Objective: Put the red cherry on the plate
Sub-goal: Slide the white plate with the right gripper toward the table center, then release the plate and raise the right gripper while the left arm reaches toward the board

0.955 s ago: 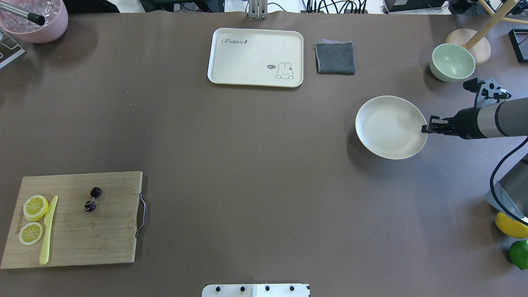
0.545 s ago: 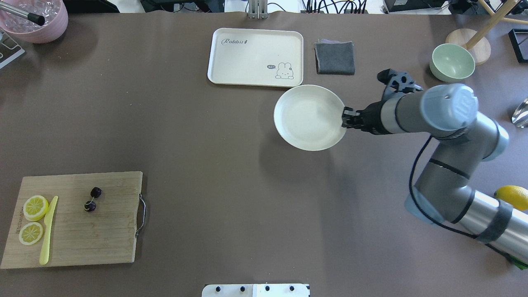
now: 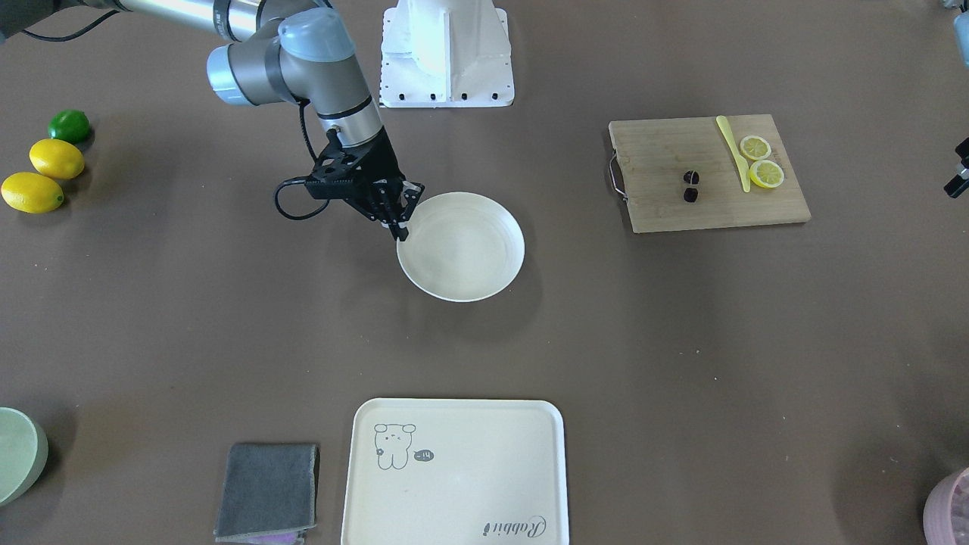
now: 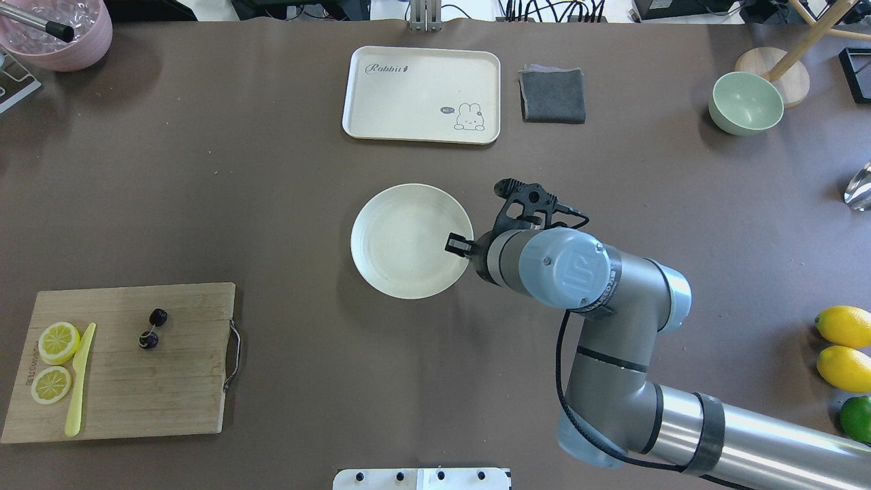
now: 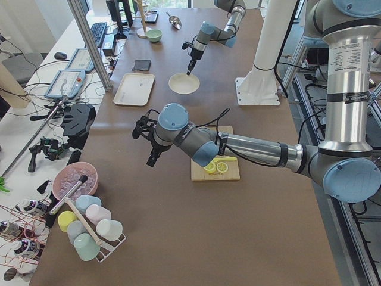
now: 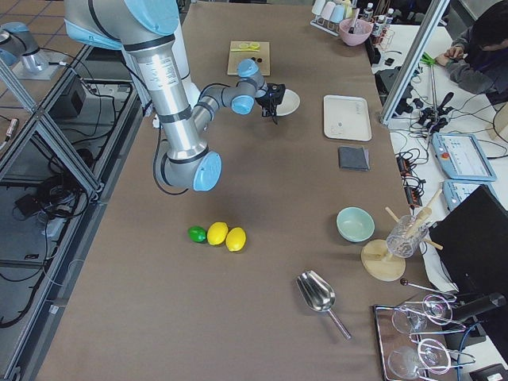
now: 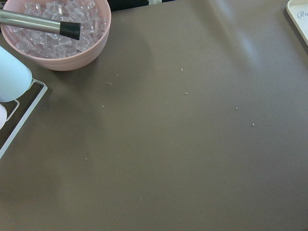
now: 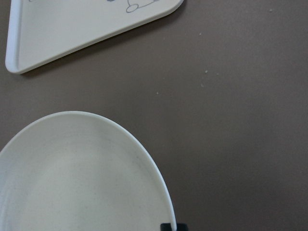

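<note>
A wooden cutting board (image 4: 163,388) lies at the robot's near left. It carries the red cherry (image 4: 158,317), two lemon slices (image 4: 59,342) and a yellow plastic knife (image 4: 80,381) lying just beside the slices. The cherry lies well apart from the plate (image 4: 401,238), which is at mid-table, with bare brown tabletop between them. Beyond the plate are a cream rabbit tray (image 4: 422,95) and a folded grey cloth (image 4: 552,95). A pale green bowl (image 4: 746,103) stands far right, and two lemons (image 4: 844,325) and a lime (image 4: 856,416) lie near right.

The right arm reaches in from the right, elbow bent, wrist pointing down and leftward. The right gripper (image 3: 400,227) pinches the plate's rim on the side toward the arm, its fingers closed on it.

The left gripper (image 5: 152,159) hangs above the table's far left part, near a pink bowl of ice (image 7: 57,38). Its fingers are open.
</note>
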Available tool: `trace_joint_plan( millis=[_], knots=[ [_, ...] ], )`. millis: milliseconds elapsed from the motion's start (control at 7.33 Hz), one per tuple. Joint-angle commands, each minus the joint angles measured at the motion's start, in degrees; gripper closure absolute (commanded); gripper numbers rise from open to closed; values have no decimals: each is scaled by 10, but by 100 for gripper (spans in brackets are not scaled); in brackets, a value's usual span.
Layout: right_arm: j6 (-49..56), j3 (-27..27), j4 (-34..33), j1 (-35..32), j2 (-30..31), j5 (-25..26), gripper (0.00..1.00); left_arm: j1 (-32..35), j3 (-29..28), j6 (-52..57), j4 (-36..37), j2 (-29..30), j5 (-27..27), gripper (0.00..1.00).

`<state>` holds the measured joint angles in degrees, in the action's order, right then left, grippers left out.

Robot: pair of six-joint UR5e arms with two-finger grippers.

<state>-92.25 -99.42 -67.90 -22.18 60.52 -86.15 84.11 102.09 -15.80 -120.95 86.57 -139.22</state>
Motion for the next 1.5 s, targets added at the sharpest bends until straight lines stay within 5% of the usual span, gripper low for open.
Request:
trace_joint_plan(
  millis=[0,273,545,818,1227,1364],
  knots=[
    [-9,9,-6,22,-8,24,100,0,0,1,0,0,0,1],
    [-9,13,-7,22,-12,40,6,-3,0,1,0,-1,0,1],
    [18,7,-9,-13,-23,16,0,-3,3,-11,-1,-2,-1,1],
    [91,-28,-66,-120,-12,-129,0,-71,48,-172,-2,-1,-15,1],
    [320,-111,-186,-315,68,-304,0,-202,117,-295,-3,-4,39,1],
    [416,-129,-189,-380,119,-352,0,-264,128,-329,-14,-8,93,2]
  ],
)
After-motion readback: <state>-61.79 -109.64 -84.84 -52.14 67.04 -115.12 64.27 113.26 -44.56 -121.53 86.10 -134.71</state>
